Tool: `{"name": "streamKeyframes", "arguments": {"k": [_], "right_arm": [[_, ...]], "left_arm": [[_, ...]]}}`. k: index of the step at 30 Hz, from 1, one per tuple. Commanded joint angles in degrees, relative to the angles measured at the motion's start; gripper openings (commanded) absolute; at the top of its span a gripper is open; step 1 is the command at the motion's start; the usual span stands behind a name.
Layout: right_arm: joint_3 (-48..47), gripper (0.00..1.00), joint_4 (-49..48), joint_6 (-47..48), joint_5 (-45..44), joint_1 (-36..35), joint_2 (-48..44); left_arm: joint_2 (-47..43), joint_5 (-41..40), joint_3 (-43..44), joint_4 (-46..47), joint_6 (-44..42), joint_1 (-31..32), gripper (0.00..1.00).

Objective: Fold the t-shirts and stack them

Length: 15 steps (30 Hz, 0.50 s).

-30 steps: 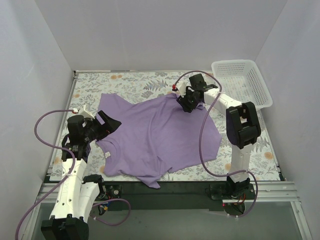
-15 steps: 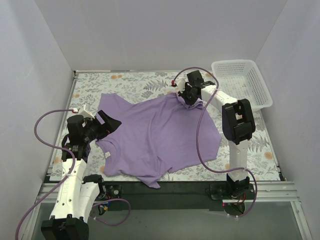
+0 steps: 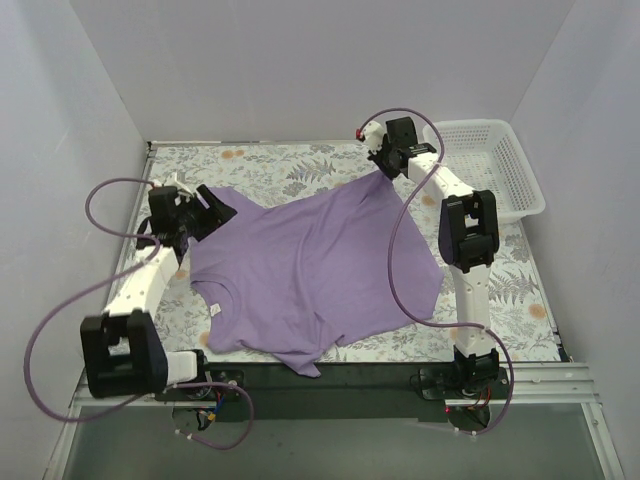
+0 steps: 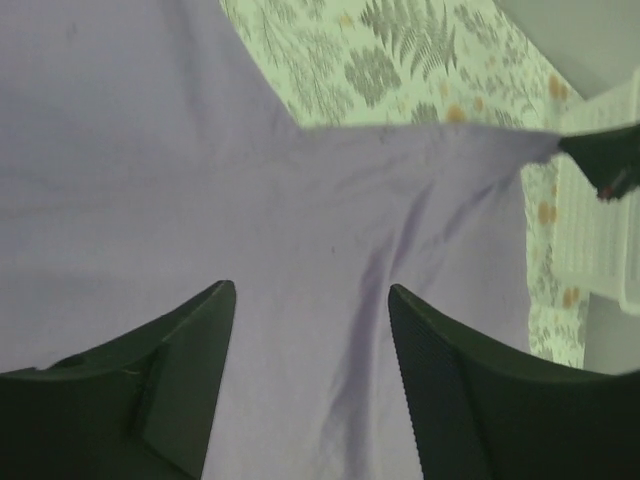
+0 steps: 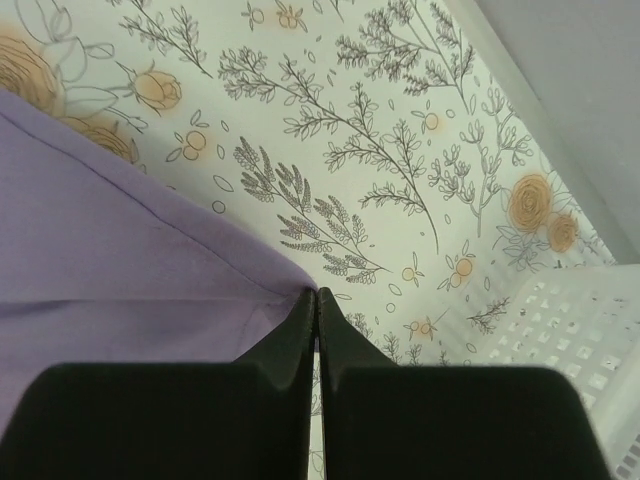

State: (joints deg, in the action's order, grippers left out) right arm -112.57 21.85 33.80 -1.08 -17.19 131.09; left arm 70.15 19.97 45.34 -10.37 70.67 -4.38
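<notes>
I note right claw (image 5: 316,292) clenched on t-shirt (image 3: 310,265) corner; left claw (image 4: 310,300) released, over shirt. Neck tag (image 3: 213,309) unreadable. White basket (image 3: 492,160) at desk (image 3: 270,165) far-right corner.

robot lab, a boxed-in data-collection cell rather than a home. plain pale panels (image 3: 330,70) wall the table on three sides. two white-and-black arms, left arm (image 3: 150,285) and right arm (image 3: 468,230), are mounted at the near edge on a metal rail frame (image 3: 560,375). loose purple cables (image 3: 392,250) loop off both arms. the table top has a floral printed sheet (image 3: 280,165) as a staged surface. props on it: a lavender t-shirt (image 3: 320,260) and a white lattice basket (image 3: 470,124) in the far right corner.
</notes>
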Motion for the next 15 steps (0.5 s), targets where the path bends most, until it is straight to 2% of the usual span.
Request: {"name": "streamKeyframes", "arguments": {"k": [1, 2, 5, 10, 11, 15], "right_arm": [[-2.39, 0.01, -1.80, 1.09, 0.20, 1.01, 0.66], [-2.39, 0.01, -1.98, 1.09, 0.46, 1.11, 0.57], [-2.39, 0.01, -2.51, 1.18, 2.30, 1.63, 0.57], [-2.74, 0.01, -2.77, 0.30, 5.73, 1.98, 0.22], [-2.83, 0.01, -2.77, 0.04, 6.26, 2.07, 0.13], [-3.35, 0.01, -2.77, -0.58, 7.94, 2.16, 0.57]], "left_arm": [[14.68, -3.26, 8.68, 10.02, -3.42, -0.36, 0.57], [18.06, -3.62, 13.84, 9.76, -4.66, -0.36, 0.52], [28.44, -9.49, 22.73, 7.12, -7.47, -0.71, 0.51], [40.65, -16.18, 33.57, 2.30, -10.91, -0.89, 0.46], [42.42, -17.75, 35.32, 1.33, -11.87, -0.89, 0.42], [49.72, -19.26, 42.01, -2.11, -13.71, -1.15, 0.40]]}}
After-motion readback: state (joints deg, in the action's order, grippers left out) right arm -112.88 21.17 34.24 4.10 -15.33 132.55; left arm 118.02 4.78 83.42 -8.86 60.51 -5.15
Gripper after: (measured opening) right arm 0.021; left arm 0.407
